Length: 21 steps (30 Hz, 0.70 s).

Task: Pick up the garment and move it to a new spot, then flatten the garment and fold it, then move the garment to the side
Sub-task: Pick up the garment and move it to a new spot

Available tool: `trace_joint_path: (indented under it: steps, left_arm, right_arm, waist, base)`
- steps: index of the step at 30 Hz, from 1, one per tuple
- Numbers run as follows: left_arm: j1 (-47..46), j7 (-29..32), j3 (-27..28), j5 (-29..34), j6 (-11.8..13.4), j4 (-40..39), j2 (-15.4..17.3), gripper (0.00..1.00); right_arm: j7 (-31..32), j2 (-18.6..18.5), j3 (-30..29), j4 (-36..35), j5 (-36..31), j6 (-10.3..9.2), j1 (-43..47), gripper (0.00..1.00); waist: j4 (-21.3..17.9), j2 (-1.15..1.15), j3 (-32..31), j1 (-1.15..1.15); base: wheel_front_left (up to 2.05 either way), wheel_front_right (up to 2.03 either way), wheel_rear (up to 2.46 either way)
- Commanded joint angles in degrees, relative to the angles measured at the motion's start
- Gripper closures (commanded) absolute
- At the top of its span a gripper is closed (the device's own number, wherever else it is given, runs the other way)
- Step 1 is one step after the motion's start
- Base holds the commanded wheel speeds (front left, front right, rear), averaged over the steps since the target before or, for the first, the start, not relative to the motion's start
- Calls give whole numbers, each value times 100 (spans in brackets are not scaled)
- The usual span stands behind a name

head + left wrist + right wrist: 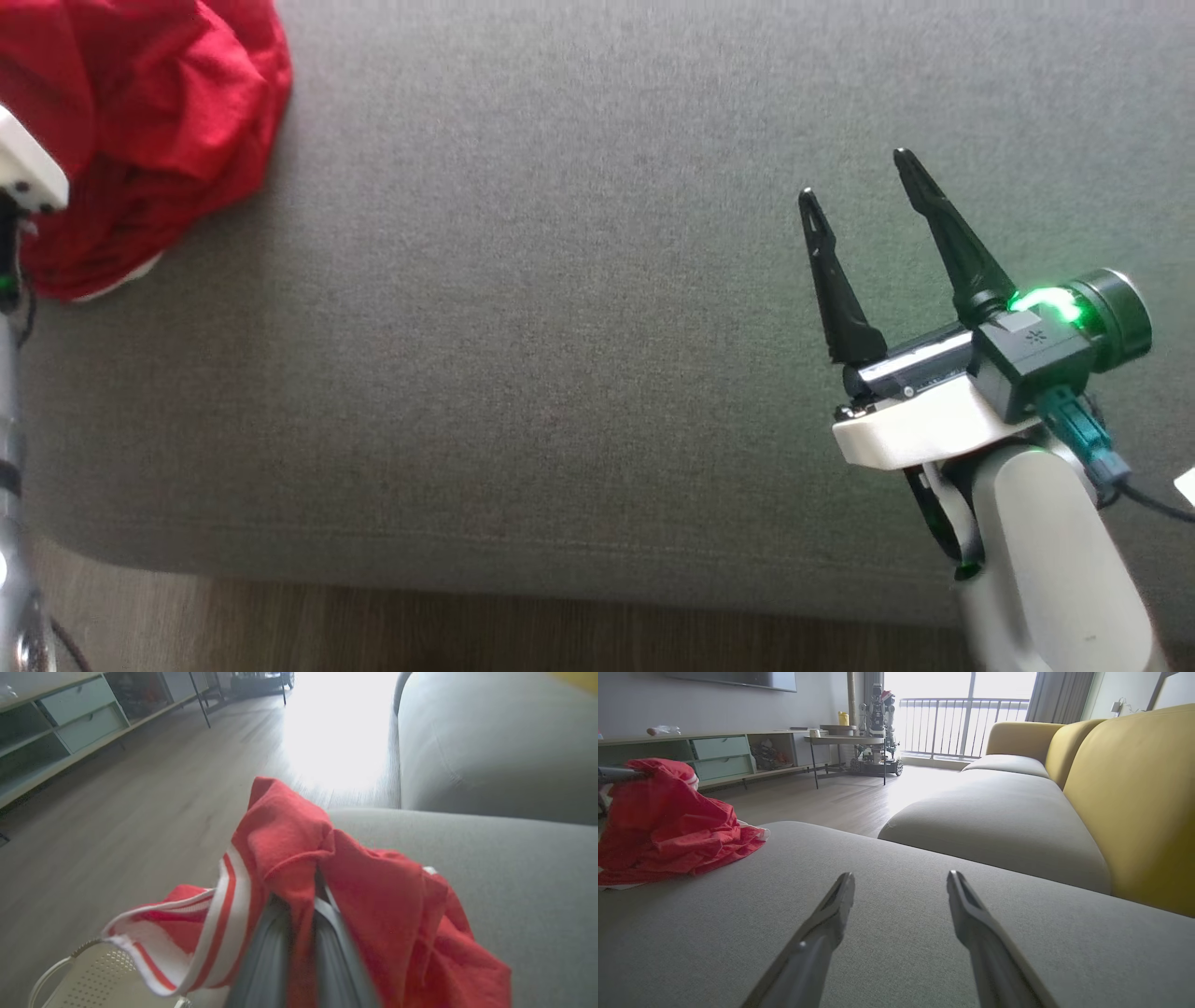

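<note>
On the big grey sofa seat (560,373), at its left end, the red garment (159,121) is sitting in a crumpled heap. The left gripper (310,905) is pinching a fold of that red cloth between its pressed-together fingers. The right gripper (857,177) is hovering over the seat's right side, fingers spread wide, holding nothing. The garment is looking soft, light and floppy, so I think it is going to droop and bunch when lifted. Its striped edge (219,905) is looking like a better place to grab.
</note>
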Motion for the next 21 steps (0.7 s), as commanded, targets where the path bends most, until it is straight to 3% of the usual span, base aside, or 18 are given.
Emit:
trace_joint_path:
  steps: [1,11,21]
  left_arm:
    - [-307,-181,189,-39,52,-281,411,100]
    - [-268,-614,130,-139,75,-1635,205,100]
    - [502,115,-319,-373,151,-3860,-554,100]
  right_arm:
    - [-70,33,126,-146,60,-1,-31,0]
    - [-332,33,69,222,381,-1,69,0]
    - [-520,33,-196,425,559,-1,79,0]
  waist:
    - [12,0,-186,0]
    - [-123,0,-833,0]
    - [-646,0,-1235,0]
  base:
    - [0,0,0]
    - [0,0,0]
    - [0,0,0]
